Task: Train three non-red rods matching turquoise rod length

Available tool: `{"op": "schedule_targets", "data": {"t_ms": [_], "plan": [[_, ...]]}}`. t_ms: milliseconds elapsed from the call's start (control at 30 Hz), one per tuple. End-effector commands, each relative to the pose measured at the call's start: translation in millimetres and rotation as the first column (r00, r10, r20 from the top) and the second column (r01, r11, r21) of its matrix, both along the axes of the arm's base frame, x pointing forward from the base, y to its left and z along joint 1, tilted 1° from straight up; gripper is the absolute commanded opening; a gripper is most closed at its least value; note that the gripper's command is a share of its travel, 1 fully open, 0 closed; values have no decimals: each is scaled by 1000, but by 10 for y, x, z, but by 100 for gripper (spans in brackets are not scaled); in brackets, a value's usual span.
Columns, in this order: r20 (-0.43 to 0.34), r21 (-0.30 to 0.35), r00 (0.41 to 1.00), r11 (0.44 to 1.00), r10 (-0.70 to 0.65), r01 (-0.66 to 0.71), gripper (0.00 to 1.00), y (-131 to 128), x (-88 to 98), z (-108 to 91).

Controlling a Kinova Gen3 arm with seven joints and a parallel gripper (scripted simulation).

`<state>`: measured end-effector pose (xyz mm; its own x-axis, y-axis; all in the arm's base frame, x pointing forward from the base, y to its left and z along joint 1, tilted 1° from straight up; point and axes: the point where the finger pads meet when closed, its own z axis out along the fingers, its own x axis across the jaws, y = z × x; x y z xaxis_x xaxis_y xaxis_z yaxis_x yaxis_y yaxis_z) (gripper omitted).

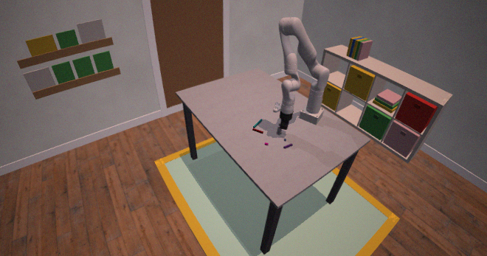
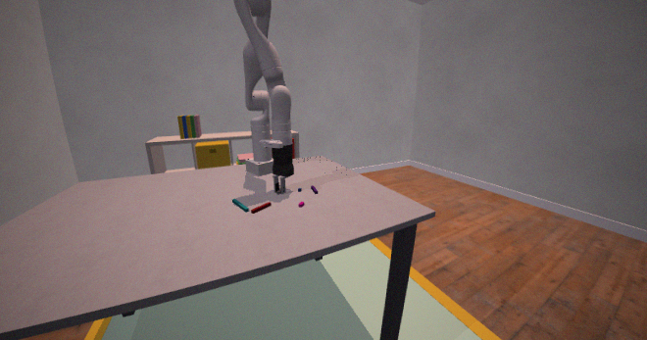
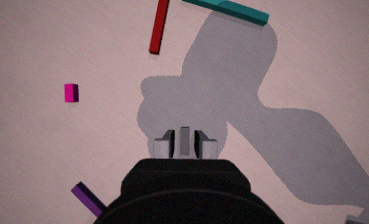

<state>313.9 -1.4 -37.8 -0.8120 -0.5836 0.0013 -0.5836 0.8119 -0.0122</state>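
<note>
A pale green mat [image 1: 354, 212] [image 2: 358, 274] with a yellow border lies on the floor, and over it stands the bench [image 1: 221, 103] [image 2: 147, 240] [image 3: 25, 40] on dark legs. The arm [image 1: 308, 52] [image 2: 267, 56] rises from the bench top, folded high and reaching down. Behind it, a pale shelf unit [image 1: 391, 70] [image 2: 221, 135] carries bins and books.

The gripper [image 1: 280, 132] [image 2: 279, 191] [image 3: 184, 139] points down close to the bench, its fingers nearly halfway open. The grey rod [image 3: 185, 142] appears between them in the wrist view, with space visible on either side; no grasp is seen.

The turquoise rod [image 1: 257, 123] [image 2: 240, 205] [image 3: 240, 12], longest of the set, lies flat at an angle to the red rod [image 1: 257, 130] [image 2: 261, 208] [image 3: 157, 30], their near ends just beside each other. The purple rod [image 1: 288, 146] [image 2: 314, 189] [image 3: 88, 199] lies flat across from this pair, beyond the gripper. The magenta rod [image 1: 266, 144] [image 2: 301, 204] [image 3: 71, 93] lies apart from the others. The blue rod [image 1: 285, 139] [image 2: 300, 189], smallest, rests between gripper and purple rod. The train is unformed.
</note>
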Motion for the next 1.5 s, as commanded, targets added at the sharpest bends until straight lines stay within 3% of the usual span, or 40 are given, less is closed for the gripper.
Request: {"op": "schedule_targets", "data": {"t_ms": [0, 500, 533, 1467], "plan": [[-1, 5, 1000, 1000, 0, 0, 54, 15, -14, -6], [-1, 5, 1000, 1000, 0, 0, 54, 15, -14, -6], [-1, 5, 1000, 1000, 0, 0, 24, 15, -14, -6], [-1, 5, 1000, 1000, 0, 0, 24, 15, -14, -6]]}}
